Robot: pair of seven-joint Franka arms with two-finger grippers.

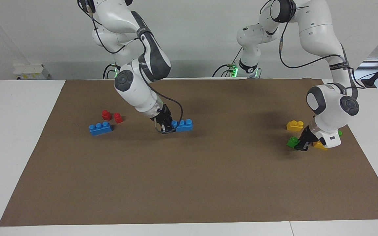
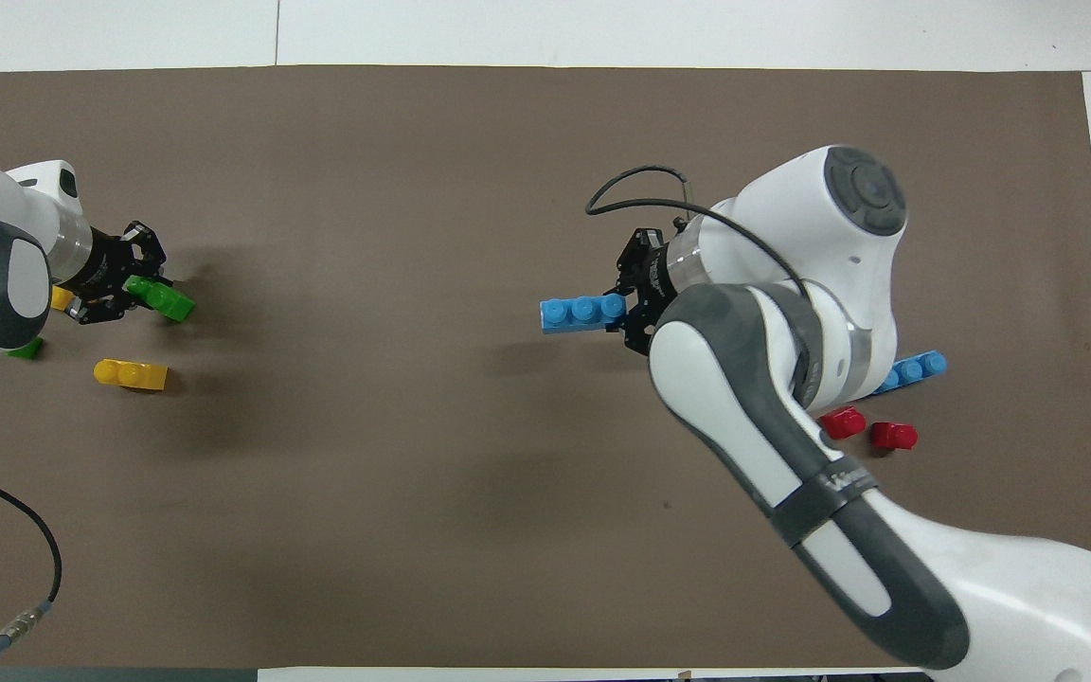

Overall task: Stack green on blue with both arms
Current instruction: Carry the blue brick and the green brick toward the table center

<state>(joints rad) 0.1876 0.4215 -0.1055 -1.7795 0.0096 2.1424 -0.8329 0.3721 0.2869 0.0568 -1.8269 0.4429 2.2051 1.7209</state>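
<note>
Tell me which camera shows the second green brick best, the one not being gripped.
Neither shows it well, but the overhead view is slightly better: a bit of the loose green brick peeks past the left arm's wrist. The facing view shows only a sliver behind that wrist. The left tool is shut on the other green brick.

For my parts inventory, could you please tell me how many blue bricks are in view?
2: one blue brick held by the right gripper; the other blue brick lies beside the red pieces.

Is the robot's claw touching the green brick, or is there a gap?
Touching. In the overhead view the left gripper is shut on the green brick, one end pinched between its fingertips; the facing view shows the same grip.
</note>
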